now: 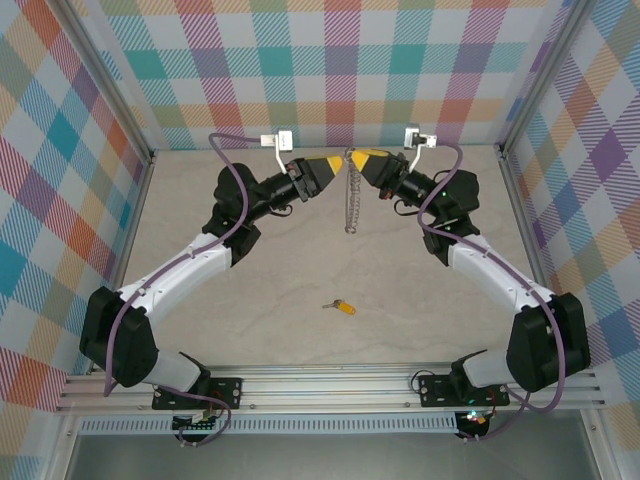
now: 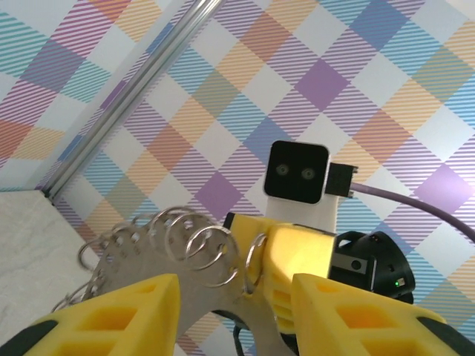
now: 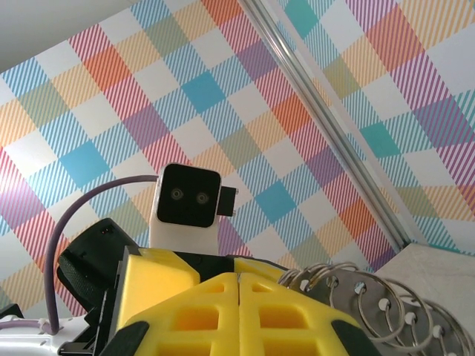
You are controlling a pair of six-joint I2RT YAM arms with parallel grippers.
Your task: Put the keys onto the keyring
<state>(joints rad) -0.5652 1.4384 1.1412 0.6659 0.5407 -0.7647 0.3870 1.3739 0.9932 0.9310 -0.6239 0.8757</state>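
Nothing is threaded yet: the key (image 1: 343,307) lies loose on the table (image 1: 250,300), well apart at six o'clock from the keyring (image 1: 350,200), which hangs in the air. The left gripper (image 1: 330,167) reaches in from eight o'clock, its fingers (image 2: 126,319) spread just short of the ring's top. The right gripper (image 1: 353,158), coming from four o'clock, pinches that top between closed fingers (image 3: 215,304).

One key (image 1: 345,307), one keyring (image 1: 351,200), two claws: left claw (image 1: 330,168), right claw (image 1: 358,160)
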